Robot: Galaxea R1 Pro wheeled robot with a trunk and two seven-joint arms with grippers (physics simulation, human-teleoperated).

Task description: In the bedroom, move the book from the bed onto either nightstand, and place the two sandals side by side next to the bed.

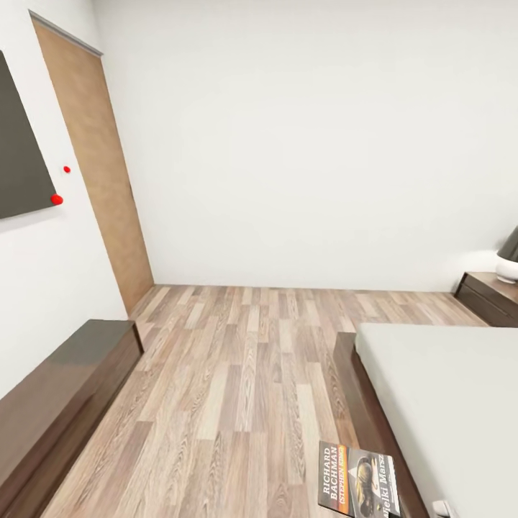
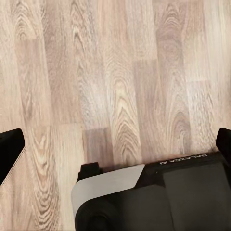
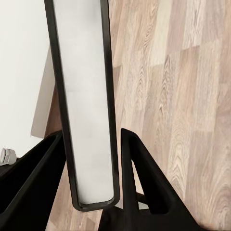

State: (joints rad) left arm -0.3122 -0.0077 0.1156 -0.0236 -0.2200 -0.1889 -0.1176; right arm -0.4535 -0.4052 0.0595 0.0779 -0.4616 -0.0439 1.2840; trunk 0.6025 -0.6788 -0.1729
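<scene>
Wooden floor (image 1: 237, 374) was seen, with the book (image 3: 86, 106) clamped edge-on by the right gripper (image 3: 91, 159) at 5 o'clock; the left gripper was open and empty.

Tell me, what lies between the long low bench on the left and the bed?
Only bare wood-plank floor separates the bench from the bed, as the head view shows.

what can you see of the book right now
The book is a thin paperback, dark cover with an orange band, white "RICHARD BACHMAN" lettering and a car picture. In the head view it shows face up over the bed frame's near edge. The right end effector clamps its edge between the fingers, pages showing pale within the dark cover.
</scene>
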